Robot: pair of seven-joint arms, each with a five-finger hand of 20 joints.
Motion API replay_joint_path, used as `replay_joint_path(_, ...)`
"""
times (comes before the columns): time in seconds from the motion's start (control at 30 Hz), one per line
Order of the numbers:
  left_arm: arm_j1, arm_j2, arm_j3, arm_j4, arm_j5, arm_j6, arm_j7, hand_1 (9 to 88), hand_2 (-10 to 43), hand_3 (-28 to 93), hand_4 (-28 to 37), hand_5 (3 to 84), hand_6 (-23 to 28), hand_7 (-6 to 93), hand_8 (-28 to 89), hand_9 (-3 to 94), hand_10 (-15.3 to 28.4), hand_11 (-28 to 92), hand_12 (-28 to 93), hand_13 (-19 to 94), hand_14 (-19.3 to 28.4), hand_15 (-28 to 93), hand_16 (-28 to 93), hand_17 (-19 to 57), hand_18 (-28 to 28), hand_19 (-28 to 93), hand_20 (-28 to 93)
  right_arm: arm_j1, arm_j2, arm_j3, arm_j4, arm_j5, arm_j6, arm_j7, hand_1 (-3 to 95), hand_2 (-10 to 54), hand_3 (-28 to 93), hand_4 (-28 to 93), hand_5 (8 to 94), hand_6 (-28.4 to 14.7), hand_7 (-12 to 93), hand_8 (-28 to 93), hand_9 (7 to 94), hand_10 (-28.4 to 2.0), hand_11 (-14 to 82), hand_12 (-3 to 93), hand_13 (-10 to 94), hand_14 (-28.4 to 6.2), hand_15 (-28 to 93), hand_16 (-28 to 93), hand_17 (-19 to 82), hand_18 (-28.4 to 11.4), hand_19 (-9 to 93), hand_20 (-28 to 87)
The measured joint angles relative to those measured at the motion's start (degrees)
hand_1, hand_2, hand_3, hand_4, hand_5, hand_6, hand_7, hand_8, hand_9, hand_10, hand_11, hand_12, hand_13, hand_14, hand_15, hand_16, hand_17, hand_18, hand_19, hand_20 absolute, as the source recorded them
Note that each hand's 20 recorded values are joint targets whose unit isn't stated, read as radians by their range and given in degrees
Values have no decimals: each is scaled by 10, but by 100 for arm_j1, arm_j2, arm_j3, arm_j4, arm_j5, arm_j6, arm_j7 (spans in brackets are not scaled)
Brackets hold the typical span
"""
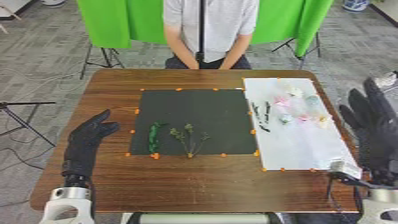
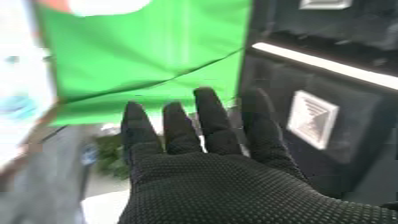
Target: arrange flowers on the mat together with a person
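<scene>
Head view: brown wooden table [image 1: 182, 190], dark mat [image 1: 195, 112] on it, left of center, orange markers [image 1: 155, 156] around its edges. Two plant pieces on the mat, both on the near part: green leafy stem [image 1: 154, 139] toward the mat's left side, lying lengthwise, and next to it, apart, branching sprig [image 1: 189, 136], thin stalks drawn together at the near end, tops fanned out. White sheet [image 1: 304, 150] just right of the mat; small flowers on its far half: white flower [image 1: 294, 91], pink flower [image 1: 282, 101], pale bluish one [image 1: 312, 100], more pink and yellowish bits nearer. Dark slim twigs [image 1: 257, 110] along the sheet's left side, beside the flowers. Left hand [image 1: 82, 145] over the table's left part, left of the mat, fingers loosely extended, thumb apart from them, well apart from the stem. Right hand [image 1: 375, 122] upright by the table's right edge, right of the sheet, fingers straight, apart from the flowers. Green cloth [image 1: 105, 22] hangs beyond the table. Right wrist view: right hand [image 2: 222, 185] in black textured glove, fingers straight up and spread with gaps between. Behind it, green cloth, dark panel [image 2: 355, 117] with pale framed shape [image 2: 313, 119] and bright strip [image 2: 324, 65], plus blurry greenery [image 2: 112, 157].
</scene>
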Motion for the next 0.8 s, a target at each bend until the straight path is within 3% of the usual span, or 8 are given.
replay_joint_path(0.13, 0, -2, 8, -8, 36, -13, 37, 257, -51, 669, -174, 487, 25, 129, -60, 514, 151, 228, 158, 382, 176, 241, 8, 60, 125, 103, 166, -228, -283, 27, 114, -53, -250, 176, 40, -95, 614, -282, 109, -4, -22, -30, 149, -121, -64, 84, 97, -125, -107, 135, 12, -158, 10, 121)
replay_joint_path(0.3, 8, 2, 32, -25, 41, 26, 200, 224, -20, 679, -214, 483, 23, 116, -65, 511, 153, 205, 149, 357, 157, 157, 0, 71, 105, 80, 156, -333, -334, 21, 192, -106, -338, 223, 25, -95, 623, -283, 112, -4, -23, -30, 157, -120, -62, 87, 105, -128, -123, 163, 11, -162, 15, 119)
replay_joint_path(0.37, 12, 15, 80, -25, 8, 132, 348, 202, 2, 691, -252, 476, 26, 101, -64, 507, 154, 193, 145, 347, 149, 126, 3, 75, 96, 70, 156, -336, -334, 23, 196, -106, -329, 221, 18, -95, 634, -283, 116, -3, -20, -31, 161, -121, -59, 87, 111, -130, -120, 166, 12, -164, 18, 120)
replay_joint_path(0.5, 6, 61, 218, -25, -160, 622, 692, 178, 27, 695, -277, 476, 28, 93, -65, 507, 153, 188, 140, 345, 145, 112, 0, 80, 86, 63, 154, -335, -334, 47, 196, -106, -309, 216, 14, -95, 645, -283, 121, -3, -15, -33, 167, -123, -55, 86, 120, -131, -114, 169, 19, -165, 19, 120)
replay_joint_path(0.57, 6, 71, 225, -25, -246, 766, 759, 169, 32, 697, -280, 475, 29, 90, -66, 508, 153, 186, 138, 347, 144, 111, -1, 82, 84, 63, 154, -335, -334, 69, 196, -109, -317, 216, 14, -95, 646, -283, 125, -3, -14, -34, 171, -124, -53, 86, 127, -131, -110, 170, 26, -167, 19, 121)
replay_joint_path(0.8, 23, 72, 206, -26, -400, 784, 808, 156, 48, 691, -282, 472, 36, 81, -66, 505, 150, 174, 128, 357, 144, 114, -5, 90, 82, 67, 156, -335, -354, 126, 199, -191, -341, 204, 11, -95, 656, -283, 135, -4, -1, -41, 183, -126, -44, 83, 136, -126, -94, 164, 41, -165, 18, 133)
